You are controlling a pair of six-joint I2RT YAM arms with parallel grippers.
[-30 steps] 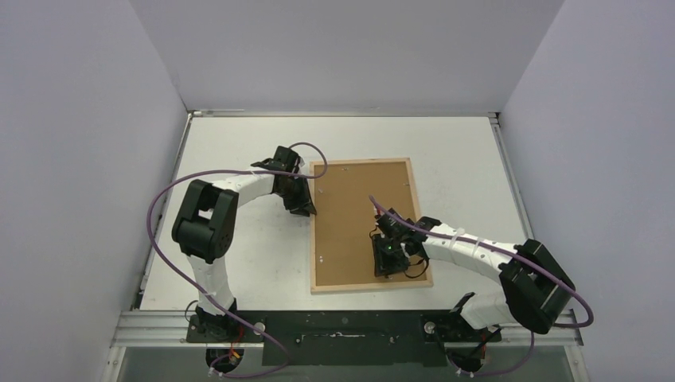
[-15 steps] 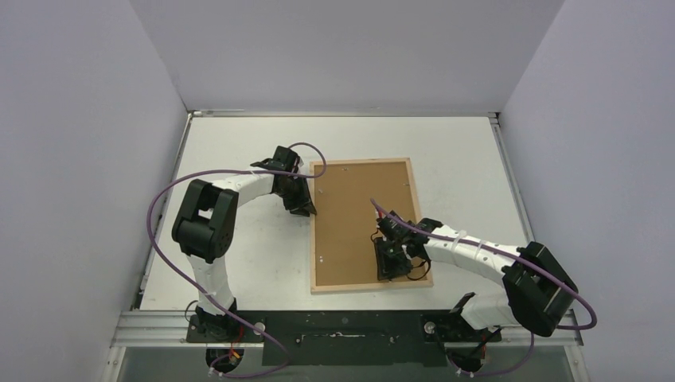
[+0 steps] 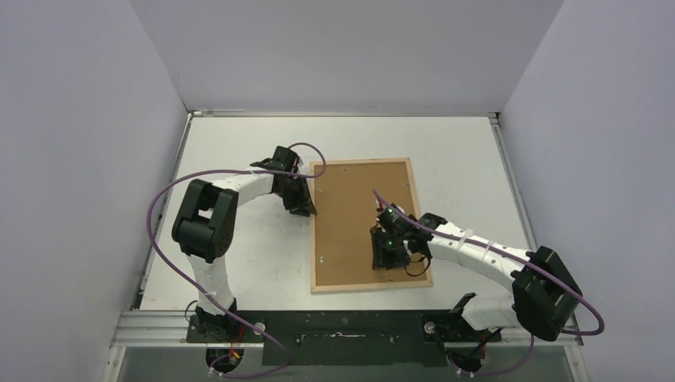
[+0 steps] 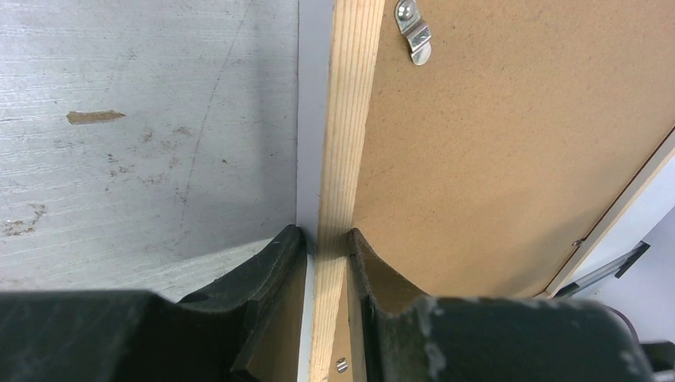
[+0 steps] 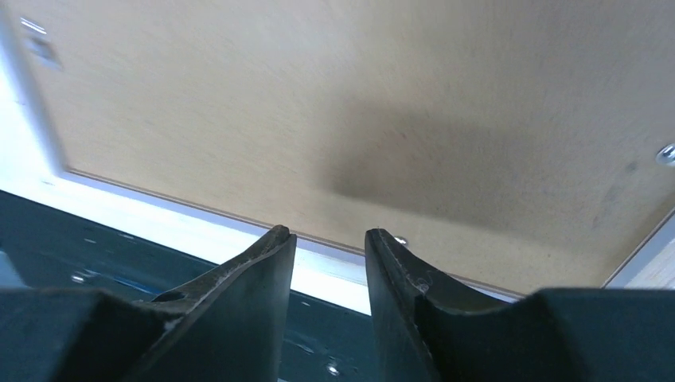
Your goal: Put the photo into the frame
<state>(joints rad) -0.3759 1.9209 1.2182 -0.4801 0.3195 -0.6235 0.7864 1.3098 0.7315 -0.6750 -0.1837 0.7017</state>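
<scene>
1 overhead view looks down; 2 close wrist views share the frame [image 4: 344, 119].

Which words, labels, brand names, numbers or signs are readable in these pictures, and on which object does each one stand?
None: no text can be read on the frame, its brown backing board, the metal clip or the table.

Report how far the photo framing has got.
Done: backing board lies in the face-down frame; no photo visible, so possibly beneath. In hand: left end effector clamps the frame's rail; right end effector hovers open over the board. Left: securing the metal tabs, probably.
</scene>
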